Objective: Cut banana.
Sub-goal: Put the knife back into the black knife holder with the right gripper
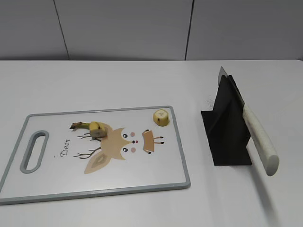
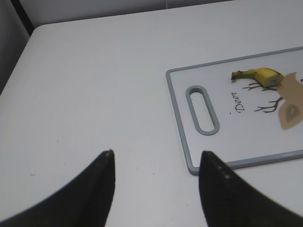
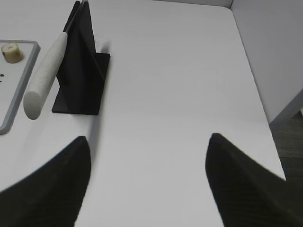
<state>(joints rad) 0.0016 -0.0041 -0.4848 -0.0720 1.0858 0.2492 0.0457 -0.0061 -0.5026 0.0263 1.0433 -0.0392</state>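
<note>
A white cutting board (image 1: 142, 182) with a deer picture lies on the table. On it lie a banana stem end (image 1: 93, 127) with its stalk and, apart to the right, a cut banana piece (image 1: 161, 117). A knife (image 1: 258, 137) with a white handle rests in a black stand (image 1: 227, 130) right of the board. My left gripper (image 2: 156, 158) is open and empty above the table, left of the board (image 2: 180, 118); the stem end (image 2: 262, 75) shows ahead. My right gripper (image 3: 149, 142) is open and empty, right of the knife (image 3: 45, 78) and stand (image 3: 83, 71).
The white table (image 1: 118, 80) meets a grey wall at the back. Its right edge (image 3: 251, 71) shows in the right wrist view, its left edge (image 2: 19, 56) in the left wrist view. Neither arm shows in the exterior view.
</note>
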